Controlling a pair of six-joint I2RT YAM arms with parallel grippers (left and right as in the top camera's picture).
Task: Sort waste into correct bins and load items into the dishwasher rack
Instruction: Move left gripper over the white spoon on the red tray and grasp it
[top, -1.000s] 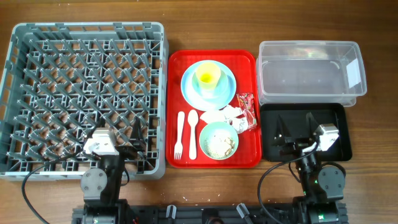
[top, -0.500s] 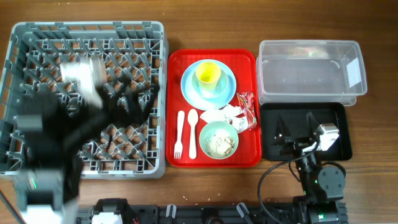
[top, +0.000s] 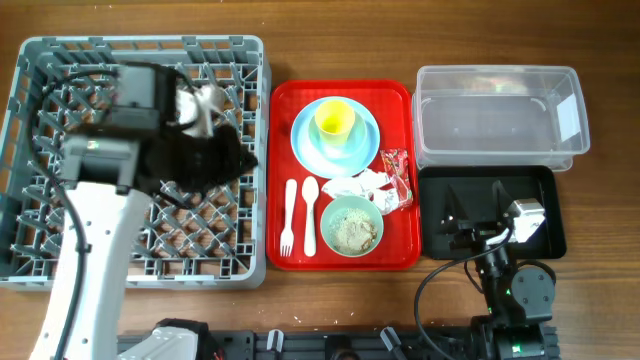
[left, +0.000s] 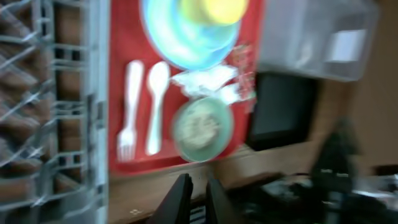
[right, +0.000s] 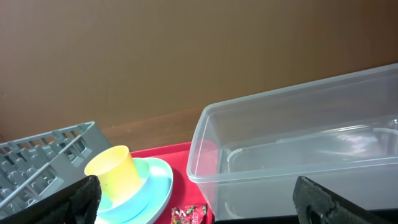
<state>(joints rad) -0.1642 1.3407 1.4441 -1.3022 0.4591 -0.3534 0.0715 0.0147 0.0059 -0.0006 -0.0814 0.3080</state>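
Mint-green bowl (top: 329, 213) on red tray (top: 400, 256) — crumbly beige scraps (top: 352, 233) inside; right tool (top: 475, 214) spread, left tool (left: 196, 196) blurred, grip unclear.

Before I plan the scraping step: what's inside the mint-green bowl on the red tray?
The mint-green round bowl holds crumbly beige-white food scraps spread over most of its bottom. No cutlery or napkin shows inside. Anything beneath the scraps is covered.

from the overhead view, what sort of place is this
Probably a test bench staged as a dish-clearing station: a wooden table holds a grey dishwasher rack, a red tray bearing a bowl of scraps, a clear tub and a black tray for waste.
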